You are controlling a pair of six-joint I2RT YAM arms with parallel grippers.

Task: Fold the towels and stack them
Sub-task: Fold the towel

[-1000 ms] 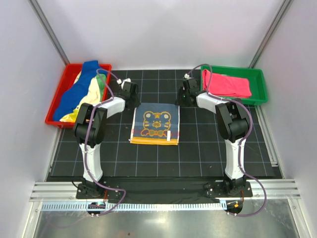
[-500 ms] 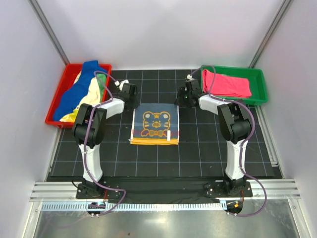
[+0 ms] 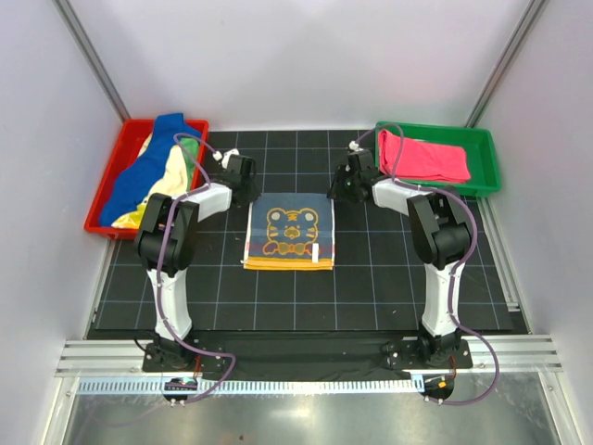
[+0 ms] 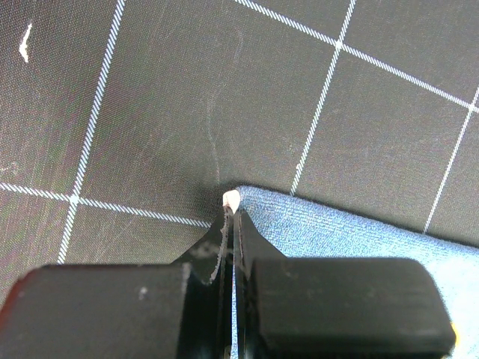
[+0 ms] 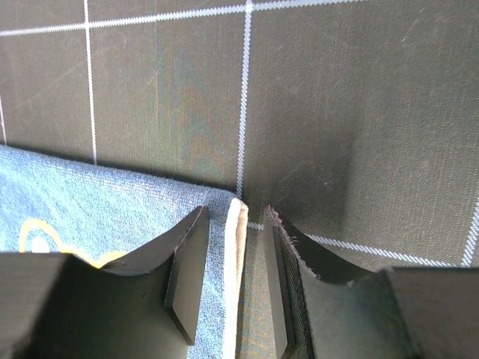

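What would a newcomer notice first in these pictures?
A tiger towel lies flat on the mat, the left gripper pinching one far corner and the right gripper open around the other. A colourful pile fills the red tray, far left; a pink towel lies in the green tray, far right.

Tiger towel [image 3: 289, 232] flat, centre — pink towel [image 3: 424, 158] folded right; mixed towels [image 3: 153, 171] heaped left.

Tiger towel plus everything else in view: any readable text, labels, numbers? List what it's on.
Nothing can be read.
tiger towel: orange marks around the cartoon face, possibly lettering, too small to read in the top view.
white tag on that towel: too small to tell if it is printed.
red tray, green tray: no text visible.
Wrist views: none.
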